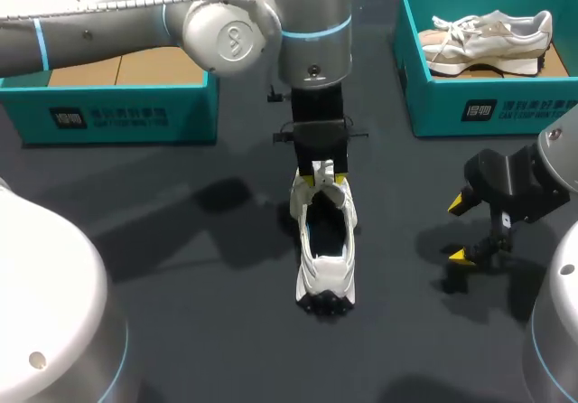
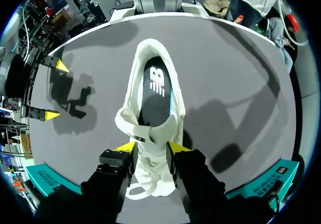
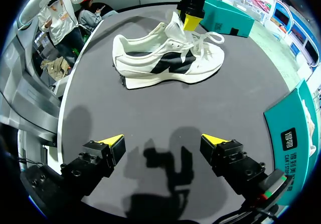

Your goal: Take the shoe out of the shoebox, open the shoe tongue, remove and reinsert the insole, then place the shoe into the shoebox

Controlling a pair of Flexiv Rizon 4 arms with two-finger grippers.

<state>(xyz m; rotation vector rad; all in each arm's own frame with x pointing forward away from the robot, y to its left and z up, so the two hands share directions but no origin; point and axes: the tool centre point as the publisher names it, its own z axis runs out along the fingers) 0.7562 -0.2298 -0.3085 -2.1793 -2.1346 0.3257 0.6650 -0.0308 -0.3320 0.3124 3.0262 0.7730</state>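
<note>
The left gripper (image 2: 151, 147) has its two yellow tips closed in on the shoe's tongue (image 2: 145, 131), one on each side, and from the left wrist view it looks like both are actually touching it, though the fabric bunches up there so it's a bit hard to be sure. The tongue is pulled up and back from the opening, so the dark insole (image 2: 156, 96) sits in plain sight inside. The shoe (image 1: 327, 257) itself is white with a dark side panel. It stands upright on its sole out on the dark table (image 1: 181, 331), about in the middle, with the heel toward the robot and the laced front end under the left gripper. The right gripper (image 3: 161, 142) hangs well above the table off to the shoe's right, well apart from it, fingers spread wide and holding nothing. Behind are two teal boxes: the left shoebox (image 1: 126, 114) shows only its cardboard floor, and the right shoebox (image 1: 433, 105) has a second pale shoe (image 1: 488, 34) lying in it.
</note>
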